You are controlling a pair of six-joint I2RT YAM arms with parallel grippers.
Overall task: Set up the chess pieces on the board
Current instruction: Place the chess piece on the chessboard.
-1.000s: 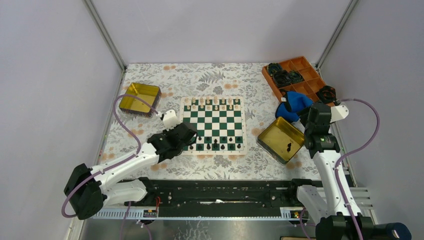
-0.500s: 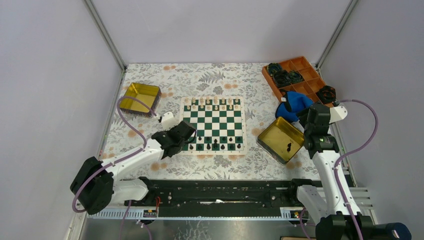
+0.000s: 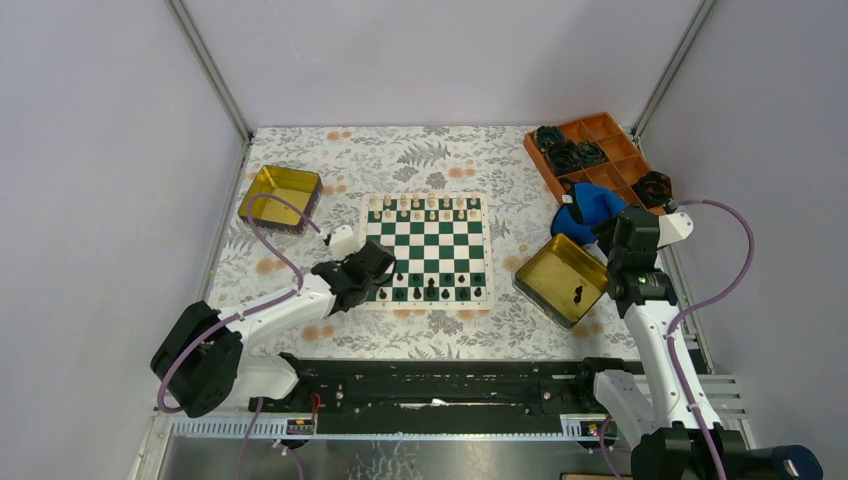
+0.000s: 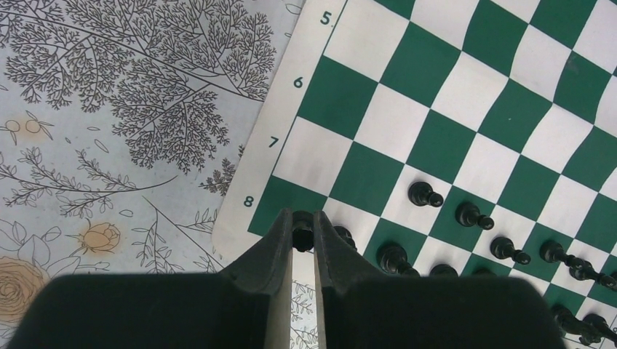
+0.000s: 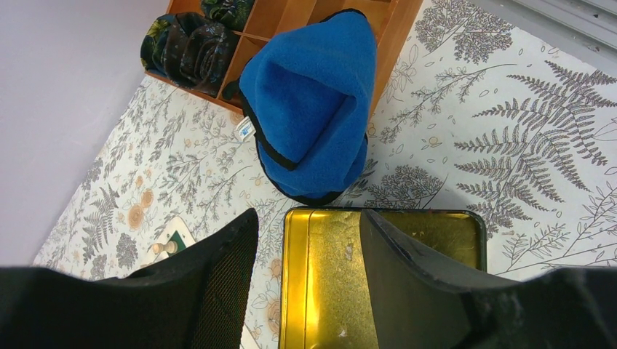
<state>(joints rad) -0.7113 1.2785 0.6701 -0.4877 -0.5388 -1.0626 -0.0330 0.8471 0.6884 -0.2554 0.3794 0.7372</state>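
The green-and-white board [image 3: 430, 240] lies mid-table, cream pieces [image 3: 425, 205] along its far rows and black pieces [image 3: 432, 290] along its near rows. My left gripper [image 3: 372, 272] is over the board's near left corner. In the left wrist view it [image 4: 303, 218] is shut on a black piece [image 4: 303, 236] above the green corner square by the "8" on the board [image 4: 466, 109]. Several black pieces [image 4: 426, 195] stand to its right. My right gripper [image 3: 612, 255] is open and empty over a gold tin [image 3: 548, 262] holding one black piece [image 3: 578, 293].
A second gold tin [image 3: 280, 195] sits at the far left. An orange divided tray [image 3: 600, 150] with black rings stands at the far right, a blue cloth [image 5: 313, 102] against it. The right wrist view shows the tin's [image 5: 335, 291] floor between the open fingers.
My left arm has swung its elbow rightward and the gripper has come down at the board's near left corner. The right arm has not moved.
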